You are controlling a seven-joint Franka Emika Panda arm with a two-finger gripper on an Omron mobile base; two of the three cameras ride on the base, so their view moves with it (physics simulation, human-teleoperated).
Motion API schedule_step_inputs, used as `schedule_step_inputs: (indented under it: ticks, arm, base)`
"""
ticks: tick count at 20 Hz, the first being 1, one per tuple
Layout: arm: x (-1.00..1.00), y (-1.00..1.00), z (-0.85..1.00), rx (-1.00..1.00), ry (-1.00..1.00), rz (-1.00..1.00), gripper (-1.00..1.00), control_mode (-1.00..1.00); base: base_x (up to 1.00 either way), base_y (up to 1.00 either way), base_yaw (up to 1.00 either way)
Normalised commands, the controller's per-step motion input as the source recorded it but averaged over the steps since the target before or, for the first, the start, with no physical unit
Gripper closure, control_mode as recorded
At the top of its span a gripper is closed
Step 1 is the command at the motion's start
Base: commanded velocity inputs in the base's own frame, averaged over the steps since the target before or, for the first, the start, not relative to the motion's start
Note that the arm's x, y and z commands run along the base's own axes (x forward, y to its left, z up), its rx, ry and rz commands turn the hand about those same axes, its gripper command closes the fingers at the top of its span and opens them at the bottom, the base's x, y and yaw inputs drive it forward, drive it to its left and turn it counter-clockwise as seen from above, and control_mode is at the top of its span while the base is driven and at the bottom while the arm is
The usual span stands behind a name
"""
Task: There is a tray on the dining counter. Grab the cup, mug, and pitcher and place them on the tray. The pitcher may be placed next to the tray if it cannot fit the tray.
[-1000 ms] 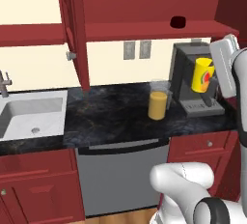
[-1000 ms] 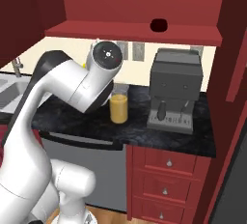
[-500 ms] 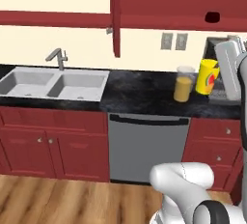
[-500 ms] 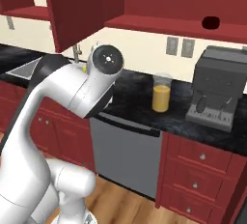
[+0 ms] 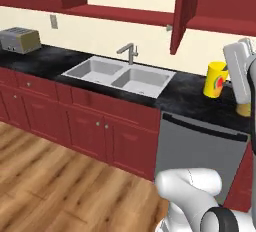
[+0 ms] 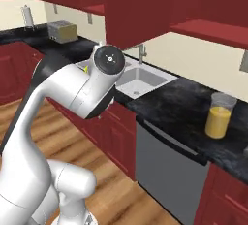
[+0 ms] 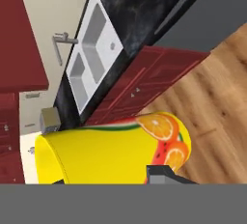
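while fingers [image 7: 159,174] clamp cup [image 5: 215,79], sink [image 5: 120,77] and pitcher [image 6: 219,116] sit on counter [image 6: 179,104].

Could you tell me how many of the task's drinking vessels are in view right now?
2: the cup is held up in the gripper; the pitcher stands on the sink-side counter. The mug may be out of frame.

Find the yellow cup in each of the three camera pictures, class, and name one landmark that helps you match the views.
Left base view: the cup is at the right edge, held up in the gripper above the black counter.
Right base view: I cannot make it out; the arm blocks that area.
Hand view: the cup spans the bottom, lying sideways.
Shared landmark: the white sink.
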Motion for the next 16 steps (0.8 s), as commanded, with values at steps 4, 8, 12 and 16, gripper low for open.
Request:
schedule_step_inputs:
  ticks: [4,8,12,16]
  arm:
    - [0.00,0.00,0.00,0.00,0.00,0.00,1.00,1.00]
    - [0.00,0.00,0.00,0.00,0.00,0.00,1.00,1.00]
    - [0.00,0.00,0.00,0.00,0.00,0.00,1.00,1.00]
    - [0.00,0.00,0.00,0.00,0.00,0.00,1.00,1.00]
  base:
    - [0.00,0.00,0.66]
    - [0.00,0.00,0.67]
    - [0.00,0.00,0.68]
    - [0.00,0.00,0.69]
